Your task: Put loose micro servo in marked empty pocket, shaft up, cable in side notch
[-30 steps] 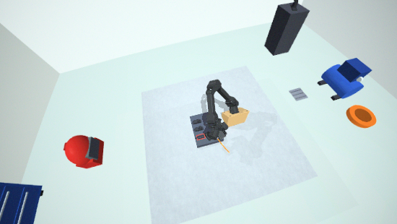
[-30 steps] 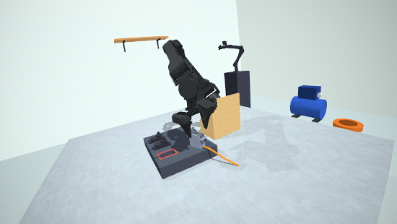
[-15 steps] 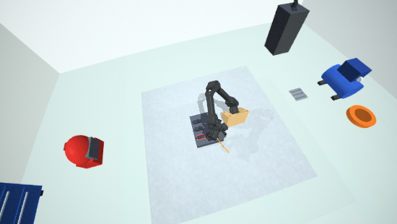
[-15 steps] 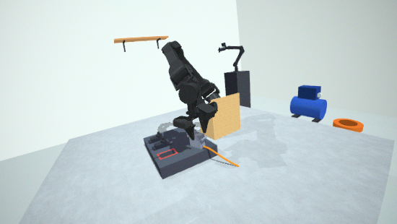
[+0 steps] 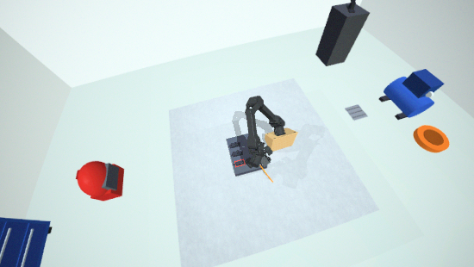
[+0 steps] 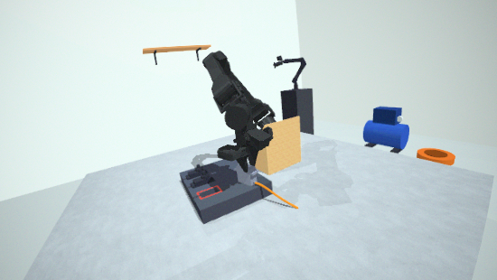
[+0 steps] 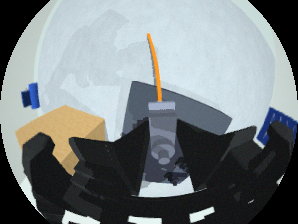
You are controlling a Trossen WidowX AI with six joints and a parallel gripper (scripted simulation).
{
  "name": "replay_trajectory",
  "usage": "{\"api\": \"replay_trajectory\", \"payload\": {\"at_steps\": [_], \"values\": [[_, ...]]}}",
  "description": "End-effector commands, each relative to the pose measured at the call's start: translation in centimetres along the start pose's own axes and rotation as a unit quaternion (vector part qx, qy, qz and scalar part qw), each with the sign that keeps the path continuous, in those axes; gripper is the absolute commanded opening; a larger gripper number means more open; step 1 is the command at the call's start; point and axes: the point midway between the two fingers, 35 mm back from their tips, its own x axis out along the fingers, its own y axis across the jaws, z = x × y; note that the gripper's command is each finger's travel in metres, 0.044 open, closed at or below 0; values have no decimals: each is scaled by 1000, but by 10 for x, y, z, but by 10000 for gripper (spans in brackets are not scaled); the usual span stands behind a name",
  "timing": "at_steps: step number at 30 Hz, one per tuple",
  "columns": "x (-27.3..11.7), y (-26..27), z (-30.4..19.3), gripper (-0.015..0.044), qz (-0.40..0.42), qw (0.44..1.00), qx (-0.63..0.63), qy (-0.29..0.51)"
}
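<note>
The loose grey servo point(image 6: 248, 178) point(image 7: 163, 129) is between the fingers, over the deck's end away from the fitted servos. Its round output shaft faces the wrist camera, so it points up. Its orange cable point(image 5: 267, 175) point(image 6: 276, 196) point(image 7: 157, 72) runs out past the deck edge. My gripper point(image 5: 260, 162) point(image 6: 249, 169) point(image 7: 162, 123) is shut on the servo's body and points down. The dark deck point(image 5: 240, 172) point(image 6: 226, 209) point(image 7: 200, 114) lies flat. The red-outlined pocket point(image 5: 235, 164) point(image 6: 211, 195) is empty; it is hidden in the wrist view. Whether the servo touches the deck cannot be told.
A tan block point(image 5: 281, 141) point(image 6: 286, 144) point(image 7: 62, 131) stands close beside the deck and gripper. Two dark fitted servos point(image 6: 195, 179) stand on the deck beyond the pocket. A red helmet-like object point(image 5: 92, 180) and a blue compressor point(image 5: 407, 96) point(image 6: 386, 135) are far off.
</note>
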Motion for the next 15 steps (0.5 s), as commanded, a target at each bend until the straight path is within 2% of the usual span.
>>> {"api": "replay_trajectory", "payload": {"at_steps": [1, 5, 15], "values": [[-12, -1, 0, 0, -2, 1000, 1, -1], [-27, 6, -3, 0, -1, 1000, 1, -1], [-28, -2, -8, 0, -2, 1000, 1, -1]]}}
